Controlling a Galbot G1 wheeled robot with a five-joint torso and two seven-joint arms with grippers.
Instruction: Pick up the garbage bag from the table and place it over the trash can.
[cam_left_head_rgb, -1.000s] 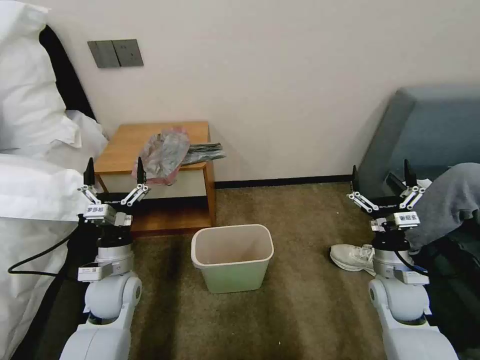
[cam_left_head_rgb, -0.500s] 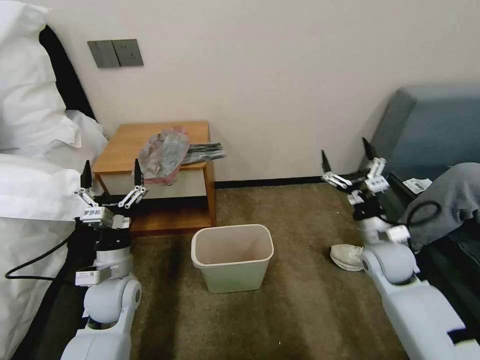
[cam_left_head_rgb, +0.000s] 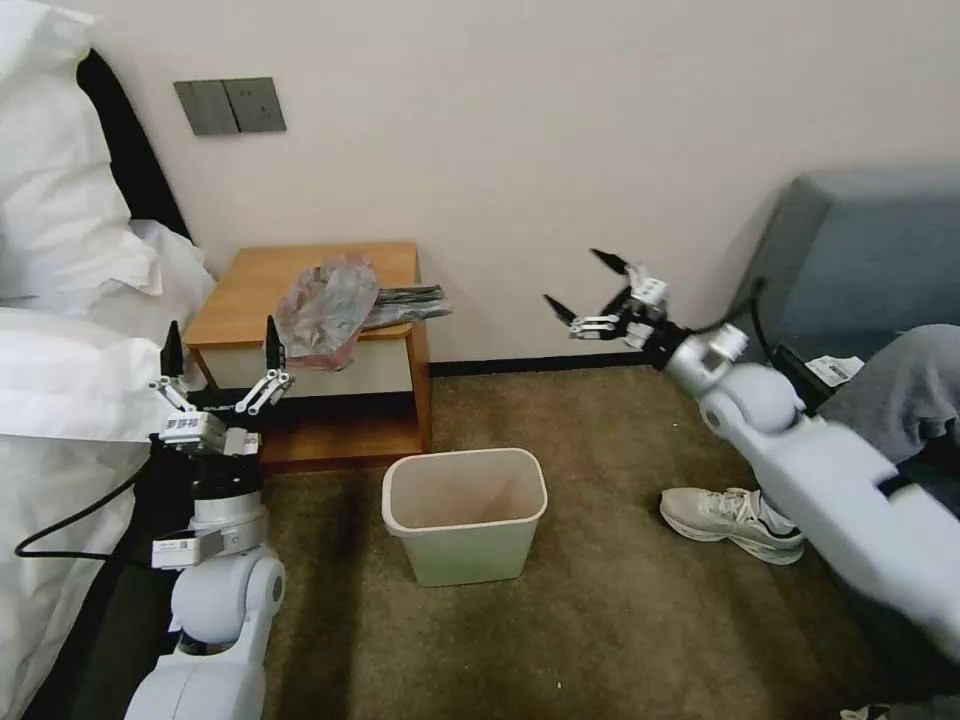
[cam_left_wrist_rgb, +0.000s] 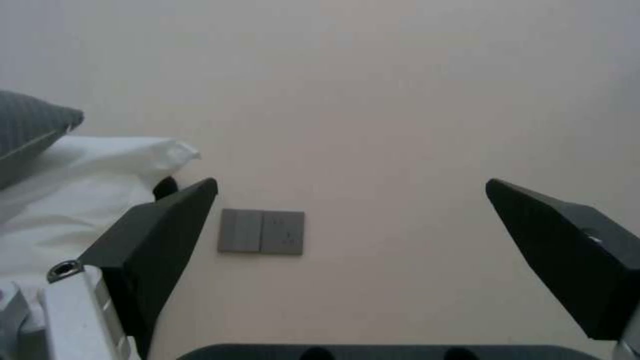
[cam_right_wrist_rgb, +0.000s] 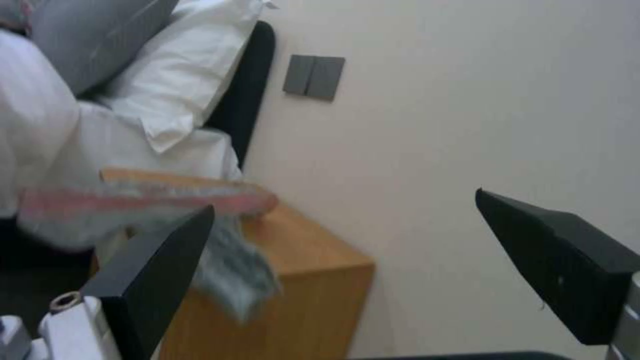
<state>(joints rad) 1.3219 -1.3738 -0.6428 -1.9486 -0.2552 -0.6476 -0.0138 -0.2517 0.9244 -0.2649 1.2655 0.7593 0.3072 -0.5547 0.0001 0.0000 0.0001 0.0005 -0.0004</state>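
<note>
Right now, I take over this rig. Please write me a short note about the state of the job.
Left gripper: open, parked upright in front of the table.
Right gripper: open, empty, extended in the air to the right of the table.
Garbage bag: lies crumpled on the table, hanging over its front edge.
Trash can: on the carpet, unlined.
Done: nothing gripped.
Left: grasp the bag, fit it over the can.

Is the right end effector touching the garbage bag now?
Apart. The head view shows the open right end effector in mid-air, wall visible between it and the garbage bag.
</note>
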